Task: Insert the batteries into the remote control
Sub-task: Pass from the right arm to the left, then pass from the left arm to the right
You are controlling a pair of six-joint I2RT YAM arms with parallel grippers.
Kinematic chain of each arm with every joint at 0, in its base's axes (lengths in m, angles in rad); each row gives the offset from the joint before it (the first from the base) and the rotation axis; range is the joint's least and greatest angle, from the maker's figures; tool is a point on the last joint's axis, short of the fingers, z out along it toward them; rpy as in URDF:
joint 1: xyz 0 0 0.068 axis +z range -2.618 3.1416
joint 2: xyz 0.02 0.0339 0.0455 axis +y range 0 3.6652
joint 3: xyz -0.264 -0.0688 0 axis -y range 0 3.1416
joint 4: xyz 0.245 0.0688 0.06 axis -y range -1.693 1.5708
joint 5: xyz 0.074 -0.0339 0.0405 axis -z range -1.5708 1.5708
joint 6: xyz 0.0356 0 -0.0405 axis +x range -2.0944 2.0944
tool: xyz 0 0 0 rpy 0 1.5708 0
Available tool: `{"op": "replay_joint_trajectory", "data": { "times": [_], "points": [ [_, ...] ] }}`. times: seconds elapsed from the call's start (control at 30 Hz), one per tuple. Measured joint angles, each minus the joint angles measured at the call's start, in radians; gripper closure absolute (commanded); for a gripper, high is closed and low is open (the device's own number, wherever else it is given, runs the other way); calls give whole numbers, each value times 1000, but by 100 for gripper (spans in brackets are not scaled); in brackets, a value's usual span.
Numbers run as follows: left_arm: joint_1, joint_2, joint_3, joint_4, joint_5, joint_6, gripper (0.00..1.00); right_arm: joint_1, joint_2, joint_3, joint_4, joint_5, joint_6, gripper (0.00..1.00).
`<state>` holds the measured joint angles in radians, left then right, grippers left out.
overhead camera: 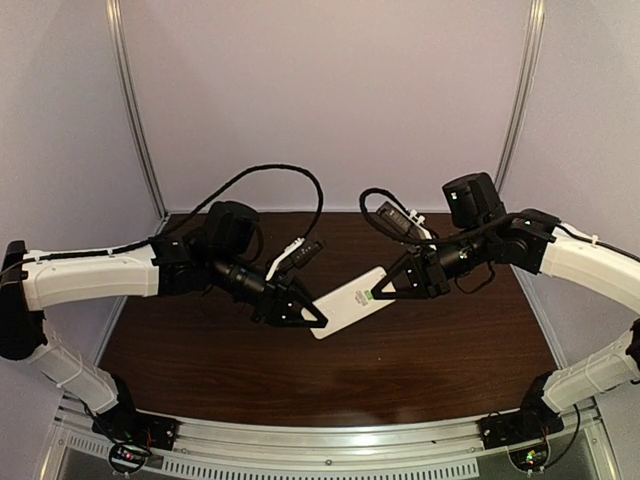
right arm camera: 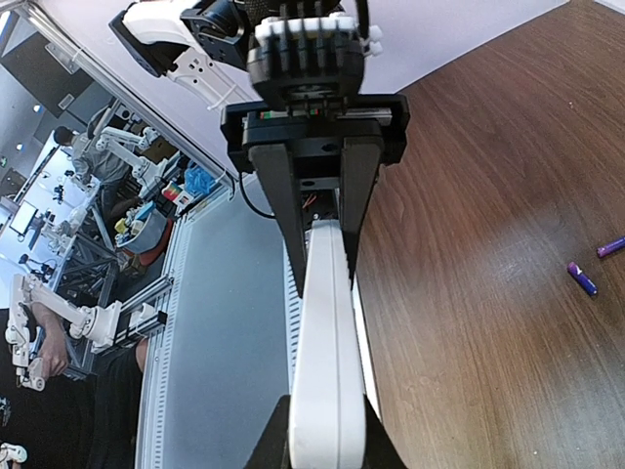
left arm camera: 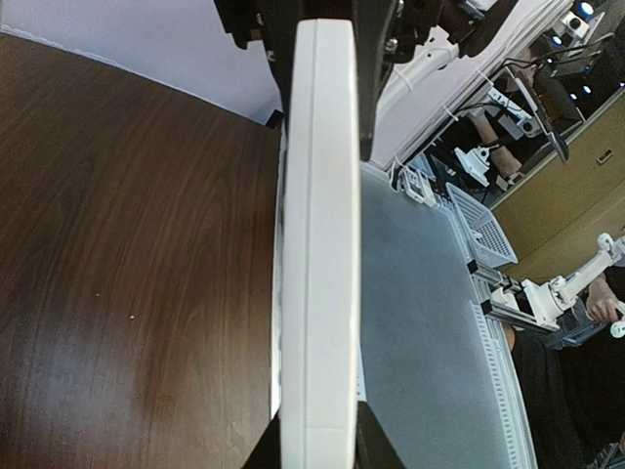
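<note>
The white remote control [overhead camera: 350,301] hangs in the air above the table's middle, held at both ends. My left gripper [overhead camera: 306,315] is shut on its near-left end and my right gripper [overhead camera: 386,290] on its far-right end. In the left wrist view the remote [left arm camera: 320,244] stands edge-on between my left gripper's [left arm camera: 320,451] jaws. In the right wrist view the remote [right arm camera: 327,342] sits edge-on in my right gripper [right arm camera: 327,451]. Two purple-blue batteries [right arm camera: 582,278] [right arm camera: 611,246] lie on the wood at the left; they are hidden in the top view.
The dark wooden table [overhead camera: 220,380] is enclosed by pale walls with metal posts [overhead camera: 135,110]. An aluminium rail [overhead camera: 320,440] runs along the near edge. Cables loop above both wrists [overhead camera: 280,172].
</note>
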<state>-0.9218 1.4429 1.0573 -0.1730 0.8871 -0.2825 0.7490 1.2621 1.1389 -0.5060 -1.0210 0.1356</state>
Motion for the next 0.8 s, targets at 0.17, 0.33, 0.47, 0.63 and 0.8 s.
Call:
{"op": "replay_joint_trajectory", "data": {
  "times": [0.17,0.33,0.47,0.63,0.8],
  "points": [
    [3,0,-5,32,34,-32,100,3,0,18,-10,4,-10,50],
    [3,0,-22,81,37,-59,100,-7,-2,27,21,40,36,18],
    [3,-5,-35,150,33,-95,100,-34,-43,-3,134,69,142,8],
    [3,-25,-98,325,3,-198,100,-50,-159,-146,377,129,346,7],
    [3,-24,-102,467,-33,-284,100,-49,-173,-264,589,168,521,16]
  ]
}}
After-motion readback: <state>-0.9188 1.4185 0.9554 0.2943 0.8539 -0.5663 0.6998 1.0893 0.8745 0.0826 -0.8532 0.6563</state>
